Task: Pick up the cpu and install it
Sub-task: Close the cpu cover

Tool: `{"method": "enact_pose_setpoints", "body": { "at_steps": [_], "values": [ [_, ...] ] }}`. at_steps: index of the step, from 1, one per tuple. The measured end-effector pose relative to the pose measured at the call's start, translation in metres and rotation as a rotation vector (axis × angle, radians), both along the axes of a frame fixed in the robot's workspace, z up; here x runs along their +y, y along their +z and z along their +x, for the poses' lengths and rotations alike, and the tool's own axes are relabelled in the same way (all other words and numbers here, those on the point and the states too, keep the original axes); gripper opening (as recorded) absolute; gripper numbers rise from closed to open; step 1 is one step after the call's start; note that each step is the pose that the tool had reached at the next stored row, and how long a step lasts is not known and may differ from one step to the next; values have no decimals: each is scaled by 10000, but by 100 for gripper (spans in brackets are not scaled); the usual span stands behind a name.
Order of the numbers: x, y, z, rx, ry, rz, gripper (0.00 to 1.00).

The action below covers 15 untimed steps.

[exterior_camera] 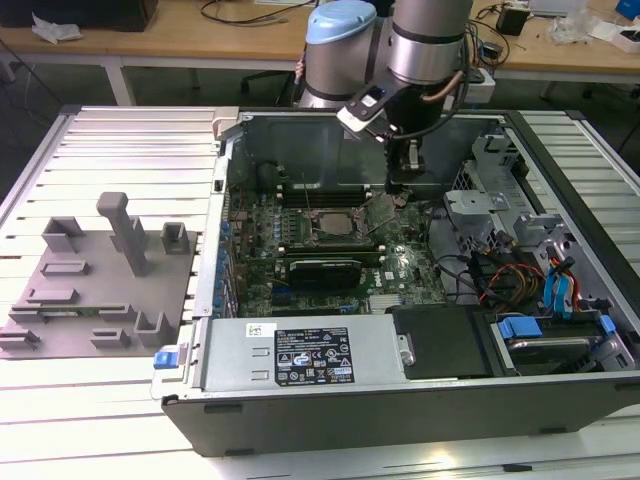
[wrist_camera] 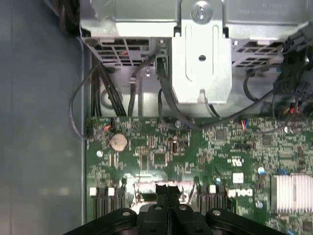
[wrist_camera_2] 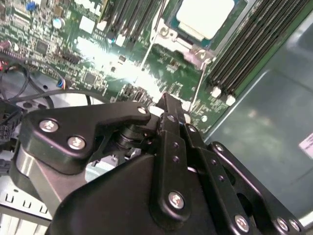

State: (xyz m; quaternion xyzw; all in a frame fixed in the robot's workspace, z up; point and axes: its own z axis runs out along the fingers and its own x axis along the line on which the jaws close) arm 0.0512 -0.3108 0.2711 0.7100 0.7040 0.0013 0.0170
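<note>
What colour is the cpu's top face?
Silver-white. The cpu shows best in the second wrist view.

Silver-grey tubular arm, pale blue joint cap, black linked claw with silver screws, copper-toned cable.

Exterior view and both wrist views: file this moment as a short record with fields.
cpu: silver-white top, lying inside the socket frame
gripper: shut, nothing seen between the fingers, low over the motherboard, on the exterior view's right of the socket frame
grey fixture plate: outside the computer case, on the exterior view's left
task status: cpu sits in the socket frame, not in the gripper
</note>
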Motion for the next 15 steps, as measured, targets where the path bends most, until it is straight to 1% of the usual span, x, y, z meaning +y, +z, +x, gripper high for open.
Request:
{"method": "enact_pose_setpoints", "body": {
  "at_steps": [1, 3, 5, 7, 9, 10, 11, 15],
  "values": [
    [0, -10, 28, 3, -1, -1, 11],
    [0, -42, 120, 11, -1, -2, 11],
    [0, -90, 199, 24, 0, -2, 11],
    [0, -149, 215, 28, -4, -2, 11],
    [0, -193, 216, 29, -9, -4, 11],
    [0, -234, 218, 30, -10, -2, 11],
    [0, -249, 218, 30, -12, -5, 11],
    [0, -249, 218, 31, -12, -6, 11]
  ]
}}
